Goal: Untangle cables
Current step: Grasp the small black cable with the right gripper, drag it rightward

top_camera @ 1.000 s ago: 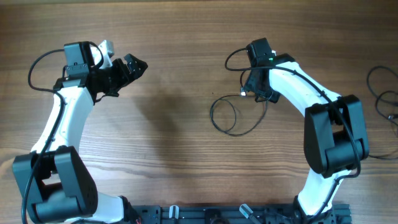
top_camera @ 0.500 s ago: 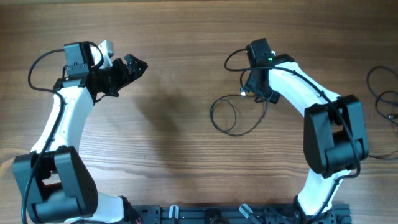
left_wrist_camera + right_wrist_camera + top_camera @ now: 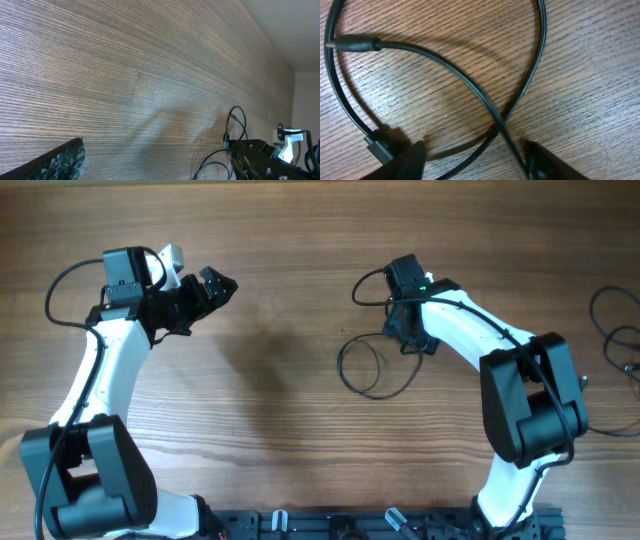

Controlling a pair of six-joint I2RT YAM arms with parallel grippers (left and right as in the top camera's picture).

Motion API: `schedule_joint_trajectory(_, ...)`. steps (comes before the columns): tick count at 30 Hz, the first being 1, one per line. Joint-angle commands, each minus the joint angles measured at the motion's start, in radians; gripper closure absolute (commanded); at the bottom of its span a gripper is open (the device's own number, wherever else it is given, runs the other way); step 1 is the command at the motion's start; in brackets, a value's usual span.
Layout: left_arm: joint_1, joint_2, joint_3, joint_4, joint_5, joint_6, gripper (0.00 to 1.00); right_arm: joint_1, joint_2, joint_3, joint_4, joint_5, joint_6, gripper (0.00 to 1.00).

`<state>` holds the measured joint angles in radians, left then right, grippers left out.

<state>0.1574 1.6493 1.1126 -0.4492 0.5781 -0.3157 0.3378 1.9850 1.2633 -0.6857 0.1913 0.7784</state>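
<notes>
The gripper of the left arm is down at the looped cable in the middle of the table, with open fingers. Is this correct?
Not quite: it is the right gripper, fingers open, that is down at the looped cable, as the overhead view shows. The left gripper is over bare wood, apart from it.

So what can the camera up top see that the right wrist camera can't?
Only the overhead view shows both arms, the left gripper over bare wood, and more cables at the table's right edge. Only the right wrist view shows, close up, a plug end and the wire crossing itself. Both show the looped cable and the wooden table.
</notes>
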Motion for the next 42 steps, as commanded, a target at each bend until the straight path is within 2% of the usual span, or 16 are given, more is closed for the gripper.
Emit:
schedule_joint_trajectory(1, 0.005, -0.021, 0.002, -0.002, 0.017, 0.024, 0.05, 0.003, 0.021, -0.013, 0.003, -0.005, 0.011, 0.94)
schedule_joint_trajectory(8, 0.005, -0.021, 0.002, -0.005, 0.017, 0.023, 0.05, 0.003, 0.005, 0.035, -0.008, -0.062, 0.003, 0.96)
schedule_joint_trajectory(12, 0.005, -0.021, 0.002, -0.015, 0.016, 0.023, 0.04, 0.003, -0.097, 0.124, -0.019, -0.119, -0.084, 0.96)
schedule_joint_trajectory(18, 0.005, -0.021, 0.002, -0.016, 0.017, 0.023, 0.04, -0.013, -0.335, 0.184, -0.011, -0.083, -0.240, 0.96)
schedule_joint_trajectory(24, 0.005, -0.021, 0.002, -0.016, 0.059, 0.023, 0.05, -0.104, -0.388, 0.315, -0.029, -0.076, -0.380, 0.96)
schedule_joint_trajectory(27, 0.005, -0.021, 0.002, -0.016, 0.062, 0.019, 0.04, -0.216, -0.388, 0.431, 0.008, -0.057, -0.452, 0.96)
schedule_joint_trajectory(29, 0.005, -0.021, 0.002, -0.016, 0.081, 0.016, 0.04, -0.362, -0.388, 0.515, 0.122, -0.058, -0.526, 0.96)
schedule_joint_trajectory(33, -0.005, -0.021, 0.002, -0.016, 0.108, 0.020, 0.05, -0.584, -0.370, 0.538, 0.340, -0.052, -0.700, 0.96)
schedule_joint_trajectory(34, -0.010, -0.023, 0.002, -0.016, 0.115, 0.020, 0.04, -0.649, -0.362, 0.540, 0.373, 0.009, -0.737, 0.96)
schedule_joint_trajectory(38, -0.056, -0.040, 0.002, -0.015, 0.148, 0.021, 0.05, -0.838, -0.322, 0.562, 0.372, 0.146, -0.852, 0.96)
schedule_joint_trajectory(40, -0.096, -0.051, 0.002, -0.003, 0.147, 0.021, 0.04, -0.911, -0.285, 0.562, 0.325, 0.140, -0.842, 0.96)
schedule_joint_trajectory(42, -0.135, -0.054, 0.002, 0.012, 0.147, 0.020, 0.05, -0.938, -0.253, 0.562, 0.290, 0.046, -0.790, 0.96)
